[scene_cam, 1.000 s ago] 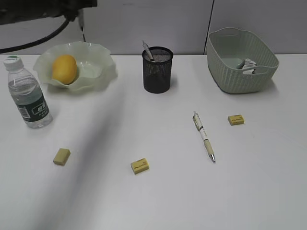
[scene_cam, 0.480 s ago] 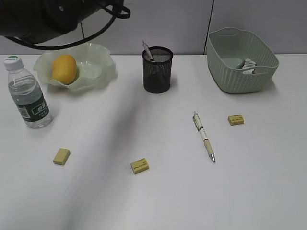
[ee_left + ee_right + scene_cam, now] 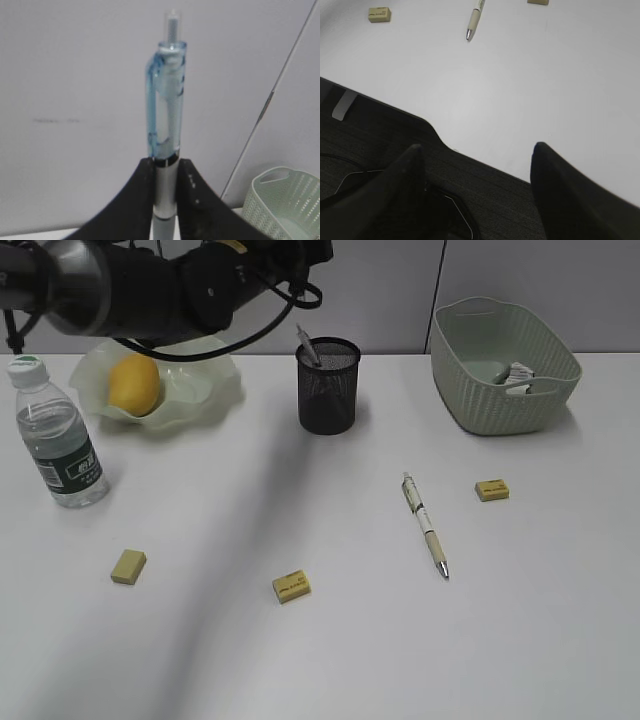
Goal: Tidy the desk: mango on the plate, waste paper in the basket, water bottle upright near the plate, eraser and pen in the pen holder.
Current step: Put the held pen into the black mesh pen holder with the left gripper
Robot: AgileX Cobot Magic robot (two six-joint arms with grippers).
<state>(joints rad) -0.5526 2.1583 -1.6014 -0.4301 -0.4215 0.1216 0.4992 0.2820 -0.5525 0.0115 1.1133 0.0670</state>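
Left end effector (image 3: 165, 192) clamped on a blue-clipped pen (image 3: 166, 107), held upright, high at the far centre. Bring it plumb above the pen holder (image 3: 328, 385) — far centre of the table (image 3: 330, 660) — then lower before release. Right end effector (image 3: 477, 165) gapes wide, empty.

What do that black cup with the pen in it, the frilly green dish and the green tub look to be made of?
Black cup: metal wire mesh, likely, painted matt black; you can see through its fine grid.
Frilly dish: pale green translucent plastic or glass, glossy; the look leaves it open.
Green tub: matt sage plastic, probably moulded, with ribbed woven-look sides and cut-out handles.
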